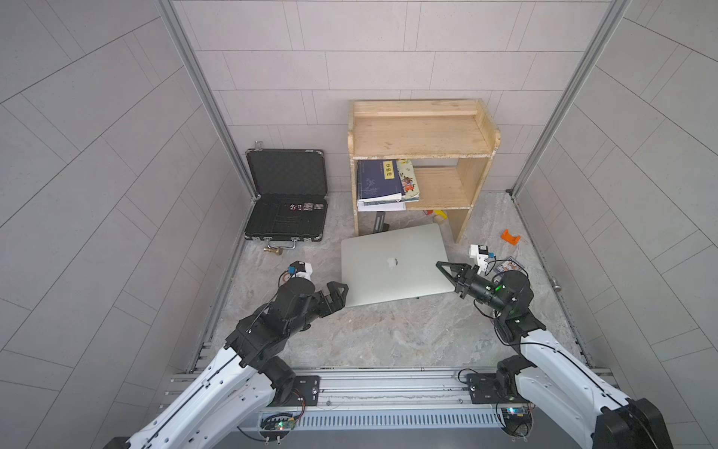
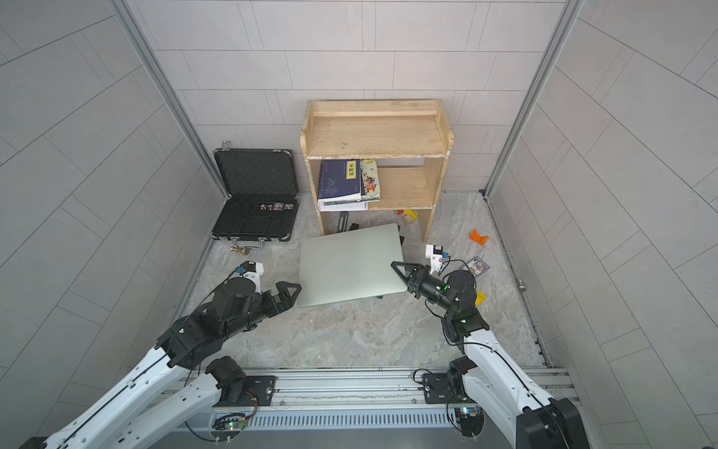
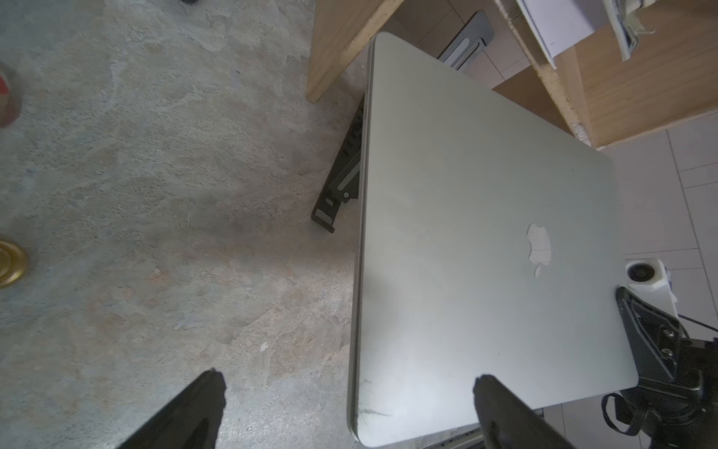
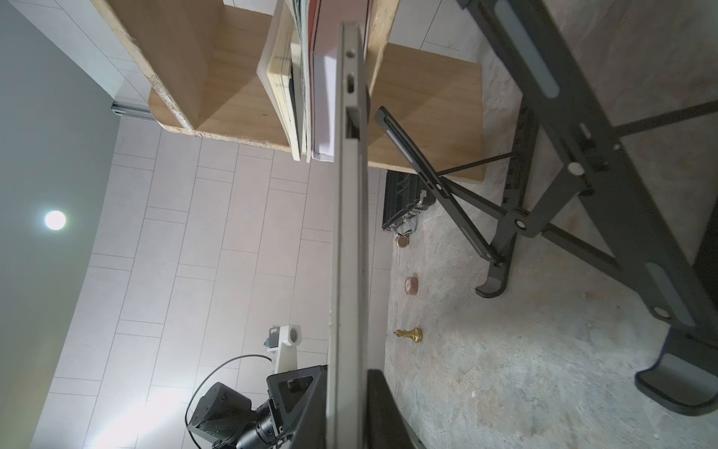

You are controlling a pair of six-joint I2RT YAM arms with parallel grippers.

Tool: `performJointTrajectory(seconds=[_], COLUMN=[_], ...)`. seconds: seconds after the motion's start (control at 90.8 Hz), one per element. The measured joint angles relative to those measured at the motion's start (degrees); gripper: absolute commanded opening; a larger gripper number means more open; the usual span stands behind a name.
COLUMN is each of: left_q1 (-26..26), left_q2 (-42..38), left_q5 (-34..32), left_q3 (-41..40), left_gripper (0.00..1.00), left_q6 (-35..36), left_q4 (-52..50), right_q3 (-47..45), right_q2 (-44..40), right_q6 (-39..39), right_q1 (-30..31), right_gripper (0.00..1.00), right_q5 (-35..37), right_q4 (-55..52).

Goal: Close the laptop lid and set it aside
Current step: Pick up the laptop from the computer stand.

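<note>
Right up close we had the two arms, the left arm [image 1: 217, 388] and the right arm [image 1: 563, 365], reaching in across the grey stone-look table [image 1: 388, 334]. The biggest thing out there was the wooden shelf [image 1: 419, 136] at the back wall, with a stack of books [image 1: 379, 180] in its left bay.

Then came the laptop [image 1: 392, 248], just in front of the shelf. Its lid [image 3: 485, 194] was folded flat down with the apple logo up, and the whole machine was raised off the table. The right gripper [image 1: 445, 269] was clamped on the laptop's right edge, and the right wrist view showed the thin silver edge pinched between its fingers [image 4: 382, 404]. The left gripper [image 3: 349, 378] had its jaws wide apart at the near left corner, one over the lid, one over bare table. Whether it touched, we could not tell.

Left of the shelf, the black briefcase [image 1: 287, 171] lay open. Beneath the laptop stood the black folding stand [image 4: 520, 223]. Smaller still were an orange piece [image 1: 510, 237] on the right and a gold chess piece [image 4: 408, 334] on the table.
</note>
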Motion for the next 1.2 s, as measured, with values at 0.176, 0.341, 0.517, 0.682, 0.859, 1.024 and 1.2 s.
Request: performJointTrajectory(seconds=[0.176, 0.341, 0.517, 0.682, 0.859, 1.024, 1.2], left_q1=[0.4, 0.6, 0.6, 1.1, 1.4, 2.1, 2.5], left_q2=[0.3, 2.3, 4.5, 2.2, 1.7, 4.5, 5.5], left_q5=[2.7, 7.6, 12.9, 14.1, 15.8, 16.9, 18.5], left_q3=[0.0, 0.0, 0.0, 0.1, 1.7, 6.3, 13.7], left_gripper=[1.0, 0.98, 0.84, 0.69, 0.5, 0.21, 0.0], left_q6=[-1.3, -4.0, -7.1, -9.2, -10.7, -12.8, -16.9], left_q4=[2.2, 8.0, 13.0, 14.3, 14.2, 14.8, 18.8], right_q3=[1.4, 1.9, 2.5, 4.2, 6.8, 11.1, 14.3], right_q2=[-0.3, -0.4, -0.7, -1.6, -3.1, -5.3, -6.9], right_q6=[1.4, 2.0, 2.4, 3.3, 4.2, 4.3, 7.3], right_q1=[-0.2, -0.2, -0.2, -0.3, -0.4, -1.1, -1.7], right_gripper=[0.0, 0.0, 0.0, 0.0, 0.0, 0.0, 0.0], right_q5=[-0.1, -0.1, -0.2, -0.2, -0.3, 0.7, 2.1], right_q4=[0.1, 0.1, -1.2, -2.5, -4.9, -10.2, -15.1])
